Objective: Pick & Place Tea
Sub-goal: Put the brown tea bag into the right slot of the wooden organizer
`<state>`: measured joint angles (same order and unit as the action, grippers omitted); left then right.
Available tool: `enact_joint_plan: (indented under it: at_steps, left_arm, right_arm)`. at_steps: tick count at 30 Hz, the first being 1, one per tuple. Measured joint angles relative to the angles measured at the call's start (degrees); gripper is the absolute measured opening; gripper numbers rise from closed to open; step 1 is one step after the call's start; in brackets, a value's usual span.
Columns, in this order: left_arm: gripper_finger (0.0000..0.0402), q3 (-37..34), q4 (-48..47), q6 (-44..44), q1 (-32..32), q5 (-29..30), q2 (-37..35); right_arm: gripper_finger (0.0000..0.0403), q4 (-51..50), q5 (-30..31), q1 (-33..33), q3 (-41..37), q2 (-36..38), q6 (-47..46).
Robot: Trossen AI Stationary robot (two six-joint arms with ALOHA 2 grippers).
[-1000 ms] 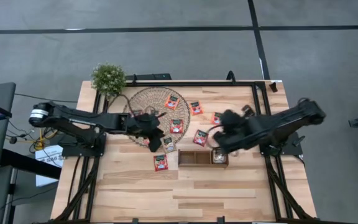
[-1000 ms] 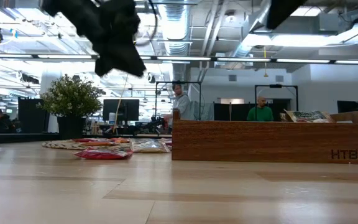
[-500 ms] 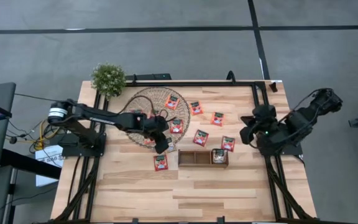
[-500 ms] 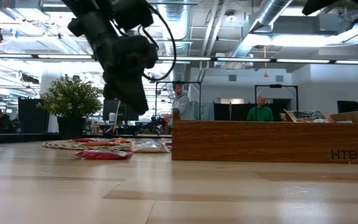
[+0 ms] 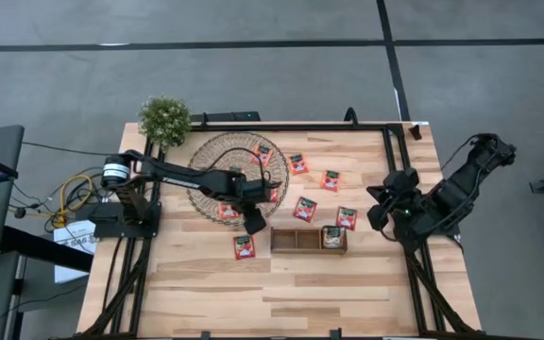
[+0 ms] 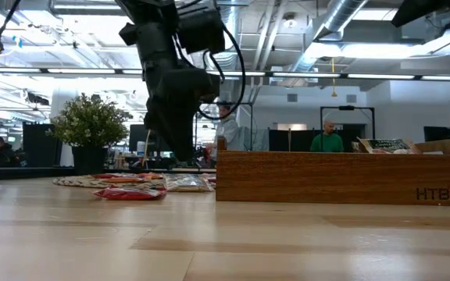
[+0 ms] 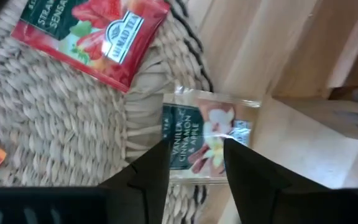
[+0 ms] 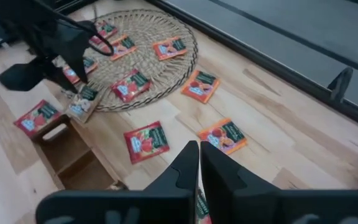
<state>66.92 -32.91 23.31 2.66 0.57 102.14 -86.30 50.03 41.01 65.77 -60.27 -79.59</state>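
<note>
Right gripper (image 8: 199, 163) having retreated to table's (image 5: 348, 293) right edge, fingers pressed together, holding nothing. We are seeing left gripper (image 7: 194, 163) spread, hovering over pale sachet (image 7: 207, 135) reading "VANILLA CINNAMON & APPLE", lying on woven mat's (image 7: 55, 118) rim.

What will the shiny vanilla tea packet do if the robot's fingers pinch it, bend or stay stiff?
The vanilla packet looks thin and flat, so it probably bends easily and weighs little. Its glossy wrapper may slip between the left gripper fingers. Lying half over the woven mat edge, it could slide when nudged.

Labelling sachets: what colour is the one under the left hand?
Silvery pale sachet with a dark green label; left wrist view shows it best.
</note>
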Motion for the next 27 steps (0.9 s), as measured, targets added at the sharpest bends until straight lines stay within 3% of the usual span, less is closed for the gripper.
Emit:
enact_joint_plan:
  at_steps: [11,27]
  left_arm:
    - [0.0147,0.34,-2.76,0.0,1.2,0.32,0.92]
    - [0.0147,0.31,-2.11,-2.12,1.49,-2.48,1.04]
  right_arm:
    - [0.0007,-0.91,4.67,5.15,-0.8,0.37,-3.04]
    - [0.0007,0.17,4.39,0.52,-0.8,0.72,0.6]
